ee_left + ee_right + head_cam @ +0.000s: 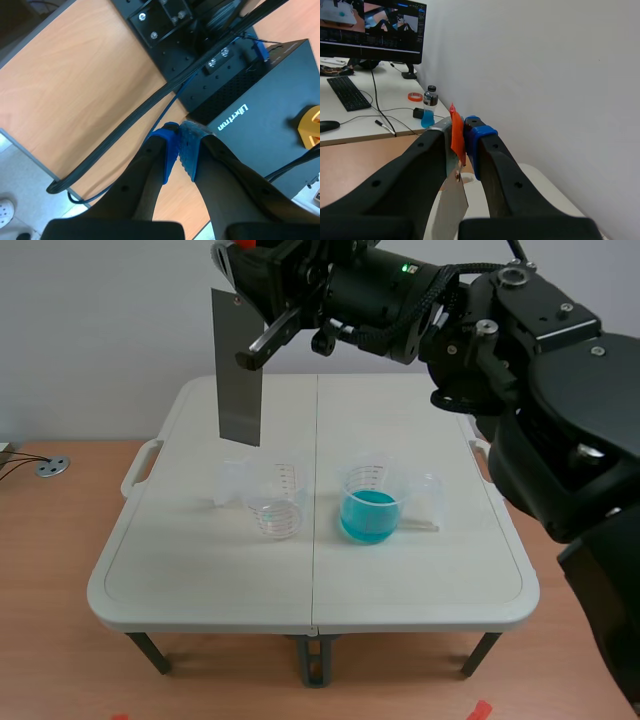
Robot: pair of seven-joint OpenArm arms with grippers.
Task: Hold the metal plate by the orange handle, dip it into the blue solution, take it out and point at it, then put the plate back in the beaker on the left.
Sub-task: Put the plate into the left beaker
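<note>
the right claw [245, 265], reaching in from the right across the top of the scene, was clenched on the orange handle [456, 137]. in the right wrist view that handle was pinched flat between the two fingers, and the metal plate [240, 370] hung straight down from it, below the fingertips. the plate was upright and raised well above the white tabletop [200, 570]. its lower edge was over the left half, above and slightly beyond the clear beaker [276, 505], touching nothing. that beaker stood just left of the tabletop's centre seam. the beaker of blue solution [371, 505] stood just right of the seam, well apart from the plate.

the left claw [179, 150] showed only in its own wrist view. it was clenched on nothing, with its blue pads [170, 150] meeting. it hung over a wooden surface [75, 90], ahead of which lay a black box [260, 115] and dark cables [150, 115].
</note>
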